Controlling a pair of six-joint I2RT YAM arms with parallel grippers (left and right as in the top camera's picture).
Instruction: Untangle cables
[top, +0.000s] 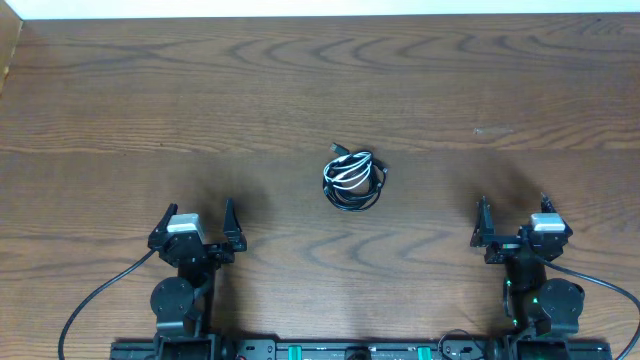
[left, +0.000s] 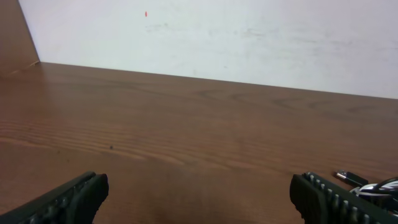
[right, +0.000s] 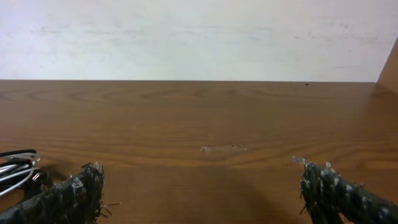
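As you look down on the wooden table (top: 150, 100), the cables (top: 352, 180) sit bunched in one small black-and-white coil mid-table, left gripper (top: 198, 207) near the front edge, jaws spread wide and empty, right gripper (top: 513, 205) likewise, each well apart from the coil.

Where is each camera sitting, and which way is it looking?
Overhead: above the table, looking straight down; left gripper, right gripper and both arms show.
Left wrist: low on the left arm, facing the far wall; own fingers show.
Right wrist: low on the right arm, facing the same way; own fingers show.
Shared: all three see the cables.
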